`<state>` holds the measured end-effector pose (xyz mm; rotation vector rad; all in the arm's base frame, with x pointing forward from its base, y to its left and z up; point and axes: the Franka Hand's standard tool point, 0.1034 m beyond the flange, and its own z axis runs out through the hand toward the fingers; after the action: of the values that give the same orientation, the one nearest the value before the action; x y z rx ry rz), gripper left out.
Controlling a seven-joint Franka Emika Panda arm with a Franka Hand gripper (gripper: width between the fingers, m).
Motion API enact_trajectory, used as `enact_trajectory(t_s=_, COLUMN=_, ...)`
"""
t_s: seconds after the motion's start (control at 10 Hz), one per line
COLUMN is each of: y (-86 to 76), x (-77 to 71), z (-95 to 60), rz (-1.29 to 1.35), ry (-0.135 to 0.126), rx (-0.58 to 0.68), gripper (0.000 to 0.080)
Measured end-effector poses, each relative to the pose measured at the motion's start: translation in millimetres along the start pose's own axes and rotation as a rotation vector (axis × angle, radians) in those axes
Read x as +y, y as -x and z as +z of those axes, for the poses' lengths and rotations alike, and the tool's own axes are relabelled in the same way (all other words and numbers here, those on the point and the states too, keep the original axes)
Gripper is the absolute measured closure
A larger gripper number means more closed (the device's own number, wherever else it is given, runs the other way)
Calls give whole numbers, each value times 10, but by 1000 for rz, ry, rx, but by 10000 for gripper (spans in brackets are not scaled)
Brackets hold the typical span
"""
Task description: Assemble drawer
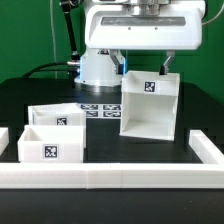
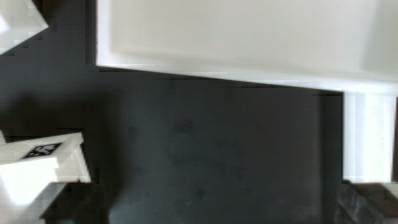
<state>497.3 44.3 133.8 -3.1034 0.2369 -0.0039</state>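
The drawer's large white open-sided housing (image 1: 150, 105) stands on the black table right of centre, with a tag on its upper face. Two smaller white trays lie at the exterior view's left, one behind (image 1: 56, 114) and one in front (image 1: 48, 143), which carries a tag. My gripper (image 1: 147, 66) hangs just above the housing's top edge, its fingers wide apart. In the wrist view the gripper (image 2: 199, 208) is open, with only dark surface between the fingers. There the housing (image 2: 231, 40) fills one side and a tagged tray (image 2: 39, 160) shows at the edge.
A long low white rail (image 1: 110, 176) runs along the table's front and turns back at the exterior view's right (image 1: 206, 150). The marker board (image 1: 100, 108) lies flat between the trays and the housing. The robot's base (image 1: 97, 65) stands behind.
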Motion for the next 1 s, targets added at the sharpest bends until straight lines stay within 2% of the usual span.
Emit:
enact_trajectory(t_s=0.3, y=339, x=-94, z=-5, rz=103, ry=5, rx=-13, gripper=150)
enact_trajectory(t_s=0.5, y=388, x=-174, z=-37, rz=127, ry=-3, rx=-12, gripper=150)
enact_trajectory(t_s=0.7, y=479, x=-385, z=-34, rz=144, ry=-6, rx=-12, gripper=150)
enact_trajectory(t_s=0.8, y=528, x=-477, z=0, rz=146, ry=-5, rx=-17, gripper=150)
enact_trajectory(t_s=1.0, y=621, x=-555, z=101, rz=138, ry=-4, rx=-25, gripper=150)
